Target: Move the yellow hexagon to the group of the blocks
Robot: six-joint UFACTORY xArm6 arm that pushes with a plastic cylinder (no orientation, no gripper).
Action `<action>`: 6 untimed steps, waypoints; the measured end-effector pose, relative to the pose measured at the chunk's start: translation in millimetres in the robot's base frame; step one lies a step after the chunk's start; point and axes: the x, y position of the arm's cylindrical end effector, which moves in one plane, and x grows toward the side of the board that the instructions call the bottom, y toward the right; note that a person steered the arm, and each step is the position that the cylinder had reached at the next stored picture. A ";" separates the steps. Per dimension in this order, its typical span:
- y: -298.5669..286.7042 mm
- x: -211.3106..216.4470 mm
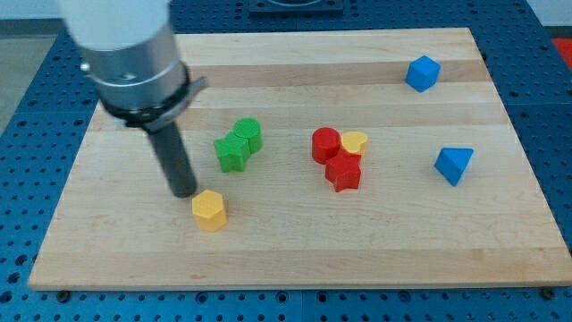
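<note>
Sitting just up-left of the yellow hexagon (210, 210), my tip (185, 191) almost touches it; no end effector here, so nothing's held.

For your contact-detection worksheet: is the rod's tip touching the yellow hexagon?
Cannot tell. In the camera view my tip sits just up-left of the yellow hexagon; their outlines nearly meet, with no plain gap or contact.

A robotics lab bench is showing here, with a pale wooden board (295, 241) lying on a blue perforated mounting table (554, 107) that is framing it on all sides.
</note>
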 end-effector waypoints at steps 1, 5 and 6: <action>-12.4 35.4; 56.1 64.9; 13.8 68.8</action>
